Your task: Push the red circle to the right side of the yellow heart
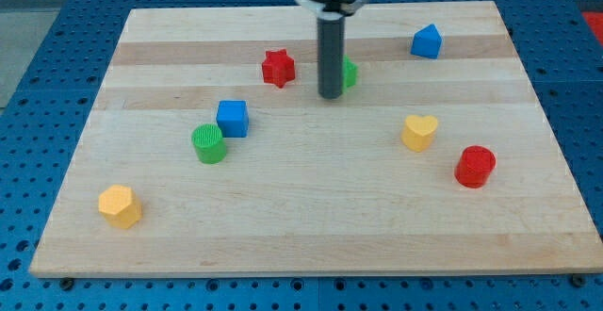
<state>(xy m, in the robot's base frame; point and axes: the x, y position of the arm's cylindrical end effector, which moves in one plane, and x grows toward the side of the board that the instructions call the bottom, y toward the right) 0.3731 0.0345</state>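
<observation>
The red circle (pixel 475 166) lies on the wooden board at the view's right, just below and to the right of the yellow heart (pixel 419 132), a small gap between them. My tip (pixel 330 95) stands near the board's upper middle, far to the left and above both. It is right in front of a green block (pixel 349 73), which the rod partly hides, and to the right of the red star (pixel 278 68).
A blue cube (pixel 232 118) and a green cylinder (pixel 208 143) sit left of centre, close together. A yellow hexagon (pixel 120 205) lies at the lower left. A blue block (pixel 426 41) sits at the upper right. The board's edge (pixel 311 271) borders a blue pegboard.
</observation>
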